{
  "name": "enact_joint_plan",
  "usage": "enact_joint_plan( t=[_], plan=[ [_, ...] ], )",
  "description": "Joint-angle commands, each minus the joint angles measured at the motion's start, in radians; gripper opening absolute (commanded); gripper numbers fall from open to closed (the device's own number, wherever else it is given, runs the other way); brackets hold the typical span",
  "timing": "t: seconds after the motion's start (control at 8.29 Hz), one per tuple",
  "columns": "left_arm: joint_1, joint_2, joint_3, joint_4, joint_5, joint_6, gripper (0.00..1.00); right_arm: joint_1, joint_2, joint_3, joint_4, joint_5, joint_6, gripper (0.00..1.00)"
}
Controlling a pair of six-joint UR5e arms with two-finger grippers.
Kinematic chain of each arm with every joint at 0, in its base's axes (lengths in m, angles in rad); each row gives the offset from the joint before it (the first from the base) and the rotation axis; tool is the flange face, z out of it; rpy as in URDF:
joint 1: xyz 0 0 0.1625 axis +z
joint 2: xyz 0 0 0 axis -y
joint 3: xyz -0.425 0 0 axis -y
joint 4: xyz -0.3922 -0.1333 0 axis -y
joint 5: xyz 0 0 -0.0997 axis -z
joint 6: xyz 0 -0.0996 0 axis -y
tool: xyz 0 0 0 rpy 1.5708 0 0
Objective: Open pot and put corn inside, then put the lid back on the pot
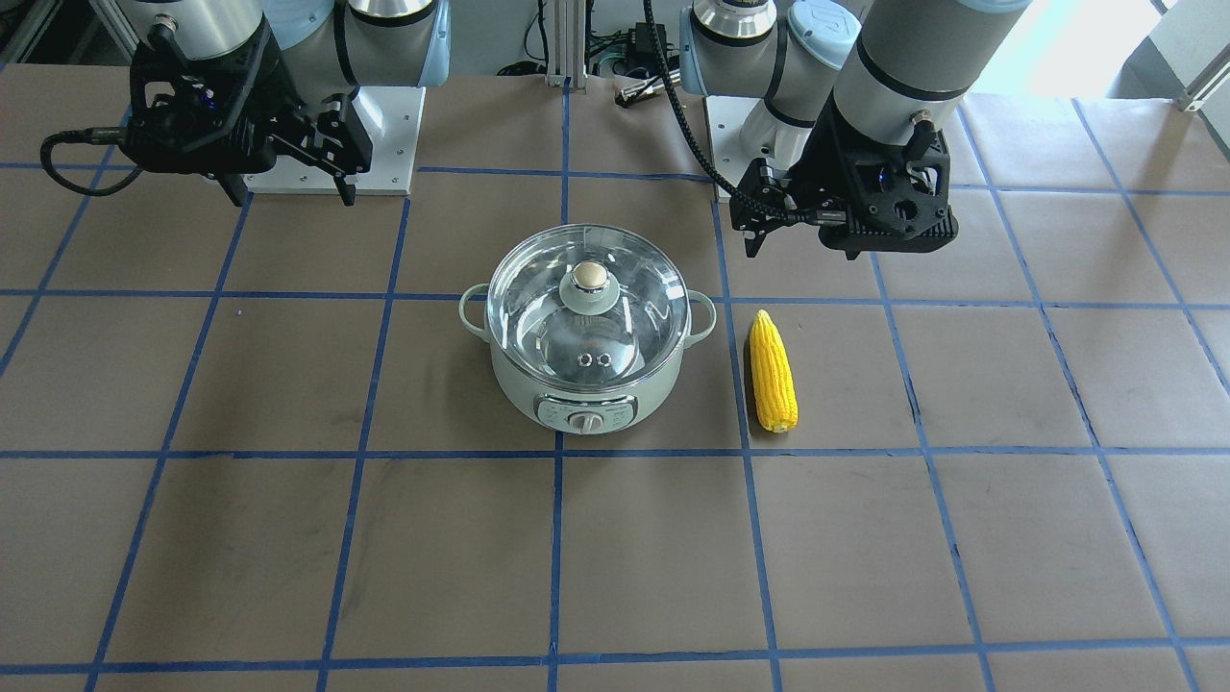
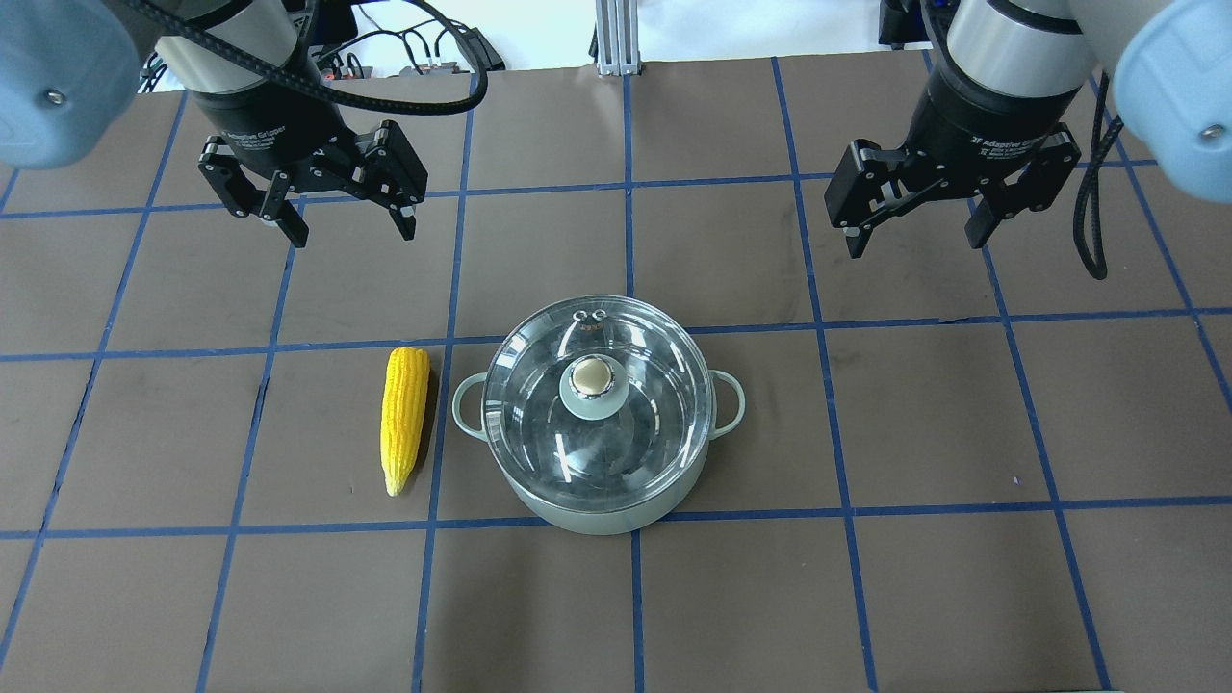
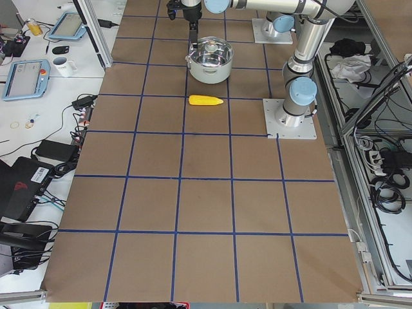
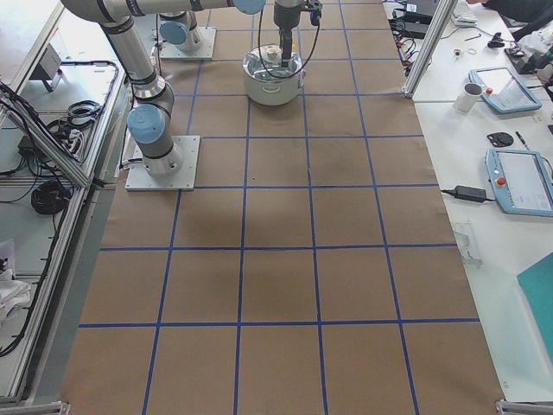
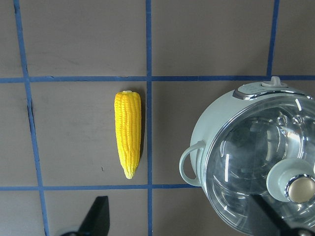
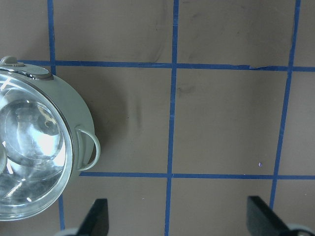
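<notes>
The mint-green pot stands at the table's middle with the glass lid seated on it, knob up. The yellow corn lies flat just off the pot's left handle, on the robot's left side; in the front-facing view the corn is right of the pot. My left gripper hangs open and empty above the table, behind the corn. My right gripper hangs open and empty, behind and right of the pot. The left wrist view shows the corn and the lid.
Brown paper with a blue tape grid covers the table. The arms' white base plates sit at the robot's edge. Side benches hold tablets and a mug, off the work surface.
</notes>
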Motion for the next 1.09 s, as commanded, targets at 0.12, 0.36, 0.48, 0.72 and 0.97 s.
enact_joint_plan(
  t=[0.12, 0.36, 0.48, 0.72, 0.97],
  plan=[
    [0.005, -0.011, 0.000, -0.002, 0.008, 0.009, 1.00, 0.001, 0.001, 0.001, 0.003, -0.003, 0.000, 1.00],
    [0.036, -0.024, -0.007, 0.009, -0.004, 0.187, 1.00, 0.001, 0.001, 0.001, 0.001, -0.002, 0.002, 1.00],
    [0.103, -0.024, -0.015, 0.009, -0.006, 0.242, 1.00, 0.013, 0.007, 0.001, -0.002, 0.008, 0.023, 1.00],
    [0.214, -0.039, -0.053, 0.018, -0.068, 0.342, 1.00, 0.170, 0.094, -0.013, -0.061, 0.000, 0.200, 1.00],
    [0.226, -0.045, -0.235, 0.237, -0.080, 0.360, 1.00, 0.402, 0.209, -0.016, -0.196, -0.006, 0.425, 1.00]
  ],
)
